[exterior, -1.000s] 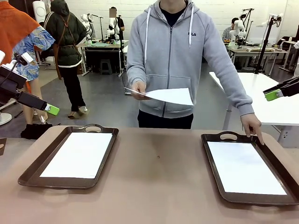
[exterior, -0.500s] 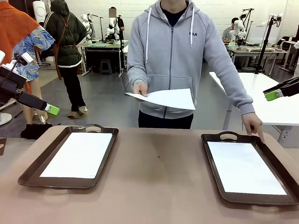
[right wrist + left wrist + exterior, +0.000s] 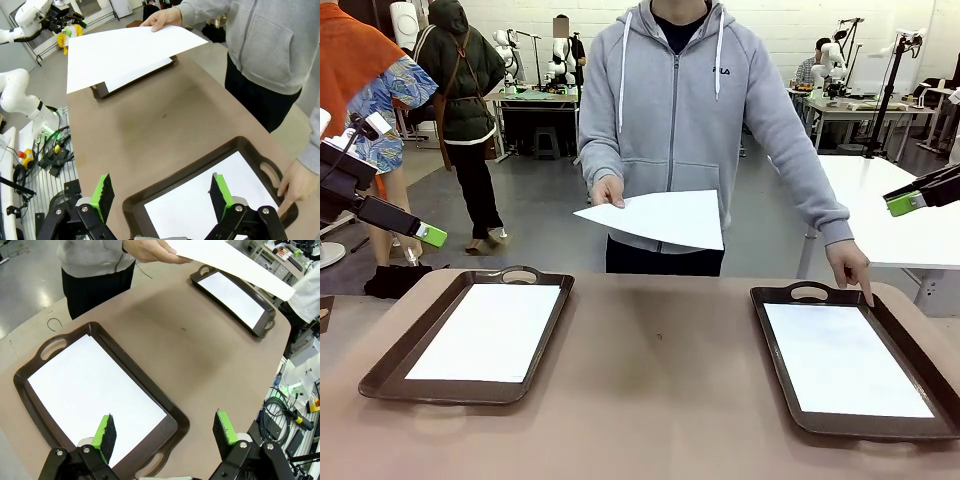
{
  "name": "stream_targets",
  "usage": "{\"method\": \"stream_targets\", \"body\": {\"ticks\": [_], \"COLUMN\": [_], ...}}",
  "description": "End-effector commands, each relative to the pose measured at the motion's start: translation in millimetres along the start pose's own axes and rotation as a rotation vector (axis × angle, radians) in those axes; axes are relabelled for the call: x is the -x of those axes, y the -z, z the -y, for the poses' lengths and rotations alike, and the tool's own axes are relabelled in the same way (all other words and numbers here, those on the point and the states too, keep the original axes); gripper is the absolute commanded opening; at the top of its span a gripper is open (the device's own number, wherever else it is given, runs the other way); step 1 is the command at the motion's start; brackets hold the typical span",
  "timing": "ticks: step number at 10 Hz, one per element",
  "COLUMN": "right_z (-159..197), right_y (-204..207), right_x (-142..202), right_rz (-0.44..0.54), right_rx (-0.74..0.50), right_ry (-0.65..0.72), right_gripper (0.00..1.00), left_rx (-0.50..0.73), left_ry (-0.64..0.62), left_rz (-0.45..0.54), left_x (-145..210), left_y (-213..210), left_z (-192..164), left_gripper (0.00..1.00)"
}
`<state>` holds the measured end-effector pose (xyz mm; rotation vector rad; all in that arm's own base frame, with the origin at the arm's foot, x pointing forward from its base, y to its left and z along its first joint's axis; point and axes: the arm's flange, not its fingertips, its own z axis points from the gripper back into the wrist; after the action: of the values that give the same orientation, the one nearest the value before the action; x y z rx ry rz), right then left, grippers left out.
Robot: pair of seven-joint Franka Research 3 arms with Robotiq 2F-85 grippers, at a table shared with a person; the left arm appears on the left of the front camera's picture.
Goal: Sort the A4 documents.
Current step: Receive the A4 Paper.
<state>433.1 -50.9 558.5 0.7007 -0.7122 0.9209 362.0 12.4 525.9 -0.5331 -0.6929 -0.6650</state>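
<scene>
Both grippers wait with jaws spread and nothing between them: the left gripper (image 3: 165,432) hangs above the near edge of the left tray (image 3: 165,407), whose floor is covered by one white A4 sheet (image 3: 95,390), and the right gripper (image 3: 161,196) hangs likewise over the right tray (image 3: 150,197) and the sheet lying in it (image 3: 200,200). Farther out from both, across the bare brown table (image 3: 660,370), the person's hand (image 3: 608,190) holds out a third A4 sheet (image 3: 660,218) in the air above the far edge, midway between the trays, while the other hand (image 3: 848,264) touches the right tray's far corner. By my reading the step in hand is the handover of that sheet. Next, one arm must reach forward to the sheet's free edge, close on the thin paper, then lay it in the proper tray, perhaps the right, where the person's finger rests.
</scene>
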Motion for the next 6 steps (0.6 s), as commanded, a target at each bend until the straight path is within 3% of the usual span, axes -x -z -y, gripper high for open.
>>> {"method": "stream_targets", "body": {"ticks": [1,6], "right_z": [0.0,0.0], "right_y": [0.4,0.4], "right_x": [0.3,0.3], "right_rz": [0.000,0.000], "right_rx": [-0.001,-0.001], "right_ry": [0.000,0.000], "right_gripper": [1.00,1.00], "left_rx": [0.006,0.006], "left_ry": [0.001,0.001], "left_rz": [0.005,0.005], "left_x": [0.0,0.0], "left_y": [0.5,0.5], "left_z": [-0.4,-0.4], "left_gripper": [1.00,1.00]}}
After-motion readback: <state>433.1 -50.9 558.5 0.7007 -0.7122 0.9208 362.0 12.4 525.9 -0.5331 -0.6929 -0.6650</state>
